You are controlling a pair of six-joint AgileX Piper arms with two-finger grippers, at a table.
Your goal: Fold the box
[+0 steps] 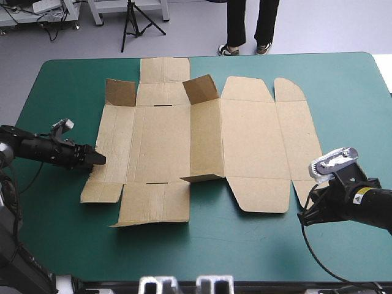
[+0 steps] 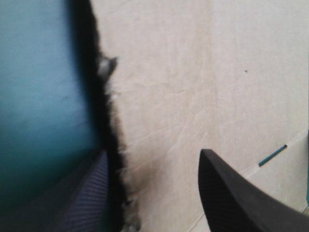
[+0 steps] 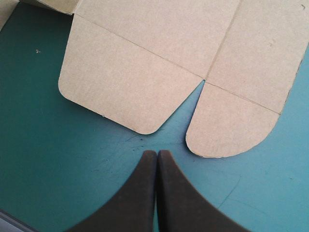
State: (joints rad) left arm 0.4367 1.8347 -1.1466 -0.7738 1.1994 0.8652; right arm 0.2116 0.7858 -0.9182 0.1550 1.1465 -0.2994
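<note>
Progress slight: cut brown cardboard box sheet (image 1: 245, 141) lies mostly flat, few flaps raised. Left claw (image 1: 98, 158) gapes empty astride its edge; right claw (image 3: 157, 153), pinched together empty, sits just short.

Table (image 1: 245, 245) with teal-green cover, brown box (image 1: 251, 141) spread mostly flat across its middle

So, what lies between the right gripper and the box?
Nothing but bare teal-green cover. The right wrist view shows a strip of it between the shut right gripper and the nearest edge of the box.
</note>
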